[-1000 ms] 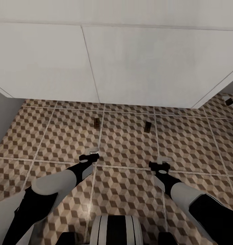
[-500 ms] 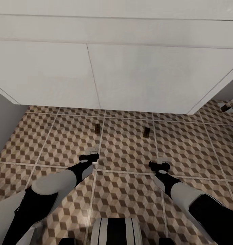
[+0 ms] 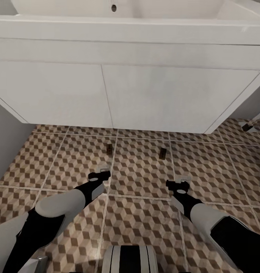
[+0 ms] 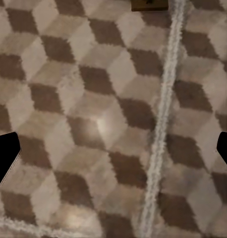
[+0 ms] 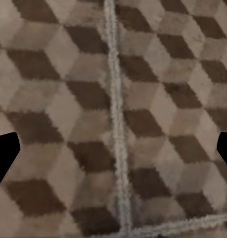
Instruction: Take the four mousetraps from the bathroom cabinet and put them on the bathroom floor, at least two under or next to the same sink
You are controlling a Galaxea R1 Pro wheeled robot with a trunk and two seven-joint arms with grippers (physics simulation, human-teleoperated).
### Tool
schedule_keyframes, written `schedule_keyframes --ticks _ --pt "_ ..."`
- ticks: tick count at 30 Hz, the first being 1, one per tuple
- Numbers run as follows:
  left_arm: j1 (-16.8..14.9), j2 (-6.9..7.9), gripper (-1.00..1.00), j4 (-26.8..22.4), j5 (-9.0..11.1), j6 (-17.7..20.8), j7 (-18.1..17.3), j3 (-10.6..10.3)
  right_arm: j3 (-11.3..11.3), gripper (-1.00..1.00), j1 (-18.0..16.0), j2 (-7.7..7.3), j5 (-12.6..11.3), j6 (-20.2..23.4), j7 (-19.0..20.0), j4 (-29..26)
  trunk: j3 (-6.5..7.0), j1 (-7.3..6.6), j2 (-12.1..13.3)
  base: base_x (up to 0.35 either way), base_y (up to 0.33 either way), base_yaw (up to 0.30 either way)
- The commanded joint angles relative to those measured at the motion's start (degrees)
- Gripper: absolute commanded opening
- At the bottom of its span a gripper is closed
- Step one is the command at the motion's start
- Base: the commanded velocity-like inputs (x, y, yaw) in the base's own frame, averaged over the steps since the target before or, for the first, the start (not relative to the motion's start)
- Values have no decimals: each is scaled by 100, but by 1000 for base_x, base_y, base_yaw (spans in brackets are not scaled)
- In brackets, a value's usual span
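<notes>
Bathroom floor [image 3: 141,212] – cube-pattern tiles, pale grout – spans the lower head view and both wrist views. Sink [image 3: 118,22]: white trough basin on a flat-fronted vanity with two door panels; basin looks empty, a drain hole shows, top edge cut off by the frame. What is behind the vanity doors is hidden.

Two arms reach forward and down over the tiles. Left gripper [image 3: 101,171] and right gripper [image 3: 180,182] – wrist views show each pair of dark fingertips at opposite edges of the picture with only tile between, so both are spread wide and hold nothing.

Mousetraps counted: two. One [image 3: 109,148] lies on the floor just in front of the vanity, ahead of the left gripper; its edge is cropped in the left wrist view. The other mousetrap [image 3: 163,152] is ahead of the right gripper. Both tiny, detail unreadable. A small dark item at the far right edge is too cut off to identify.
</notes>
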Motion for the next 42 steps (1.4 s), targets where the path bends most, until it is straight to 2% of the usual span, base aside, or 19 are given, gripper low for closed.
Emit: schedule_keyframes --ticks 1,9,18,27,42 --pt "-4 3 100 -19 47 -24 38 -47 48 100 0 -2 -60 -13 -17 -4 20 -3 0 0 0 0" --pt "-4 3 100 -20 47 -24 40 -47 48 100 0 -5 -59 -13 -17 8 197 -24 11 0 0 0" --pt "-75 -36 100 71 47 -70 29 -50 65 100 -215 0 -50 12 -41 -25 197 -24 11 0 0 0" --pt "199 8 100 -103 47 -77 30 -55 88 100 -163 7 6 5 -53 -49 197 -24 11 0 0 0" --pt "223 14 100 -124 47 -70 38 -48 92 100 -156 7 11 13 -68 -53 197 -24 11 0 0 0"
